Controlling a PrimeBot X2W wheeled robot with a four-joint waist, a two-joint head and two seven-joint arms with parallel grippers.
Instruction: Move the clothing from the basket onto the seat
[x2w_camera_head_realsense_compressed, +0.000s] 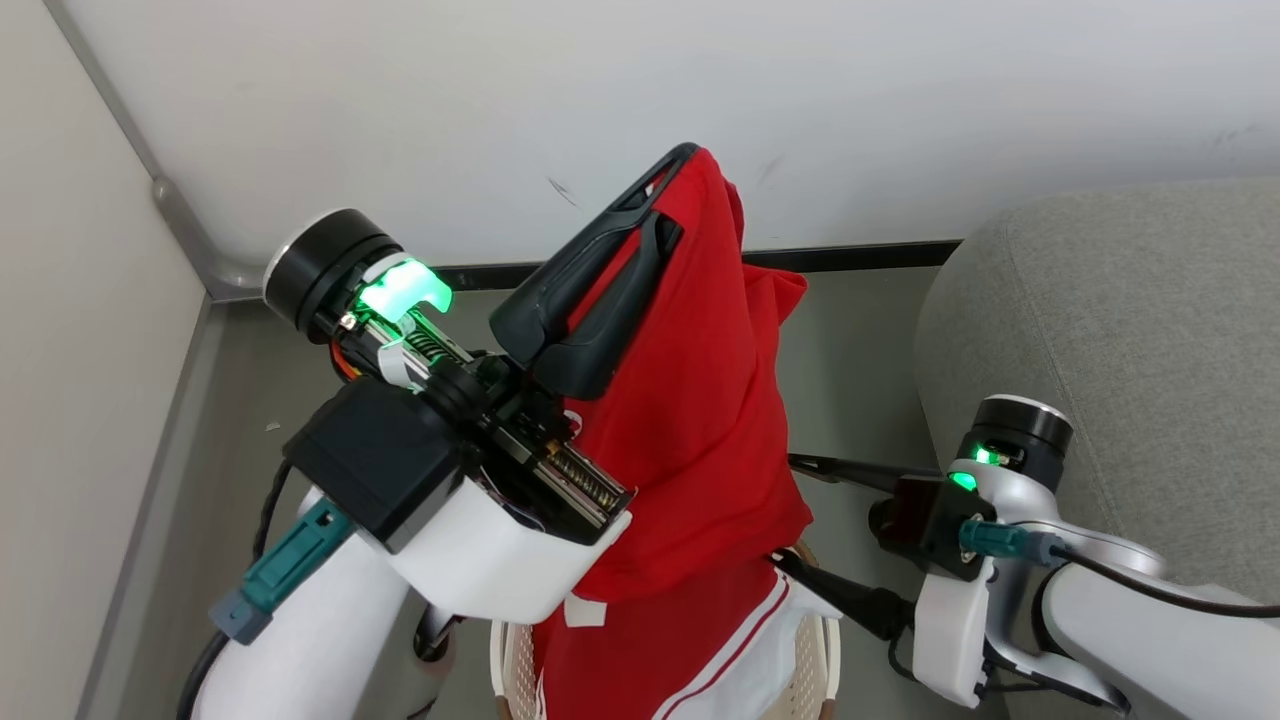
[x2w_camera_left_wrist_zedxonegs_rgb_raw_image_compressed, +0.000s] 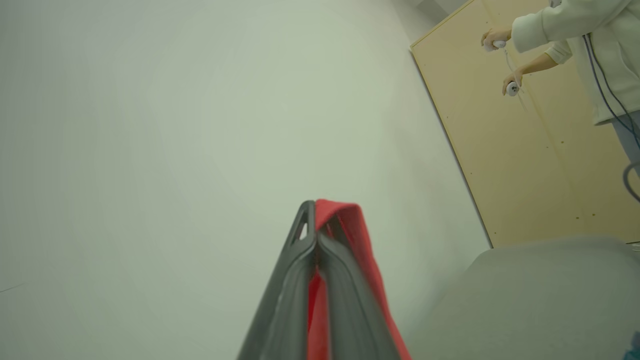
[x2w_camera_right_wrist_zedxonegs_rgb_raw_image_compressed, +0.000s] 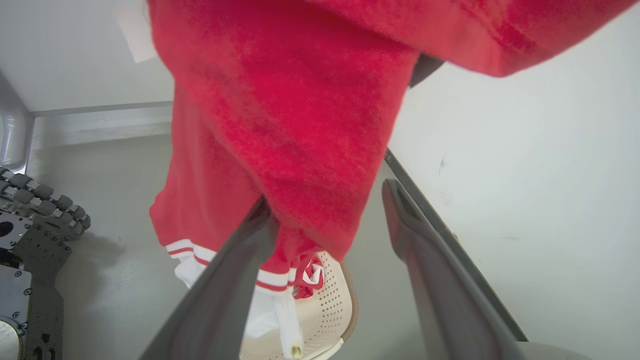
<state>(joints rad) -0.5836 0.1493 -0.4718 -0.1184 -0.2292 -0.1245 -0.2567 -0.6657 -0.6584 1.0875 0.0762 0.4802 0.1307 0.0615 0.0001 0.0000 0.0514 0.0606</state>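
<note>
Red top held high over the basket, right gripper open at its side.

Head view: the left gripper (x2w_camera_head_realsense_compressed: 672, 165) has its 2 long dark fingers clamped on the bright red soft top (x2w_camera_head_realsense_compressed: 700, 400), which hangs down to the cream-white perforated plastic basket (x2w_camera_head_realsense_compressed: 815, 660). The light-grey woven sofa seat (x2w_camera_head_realsense_compressed: 1120, 350) lies to the right, apart from it. The right gripper (x2w_camera_head_realsense_compressed: 783, 507) spreads its fingers beside the cloth. A white patch (x2w_camera_head_realsense_compressed: 585, 611), perhaps a label, is too small to read.
Left wrist view: red cloth is pinched between the closed fingers (x2w_camera_left_wrist_zedxonegs_rgb_raw_image_compressed: 300, 260), and a person (x2w_camera_left_wrist_zedxonegs_rgb_raw_image_compressed: 575, 30) holds 2 white controllers.
Right wrist view: both fingers stand wide apart, and white-striped trim (x2w_camera_right_wrist_zedxonegs_rgb_raw_image_compressed: 270, 280) hangs over the basket.
</note>
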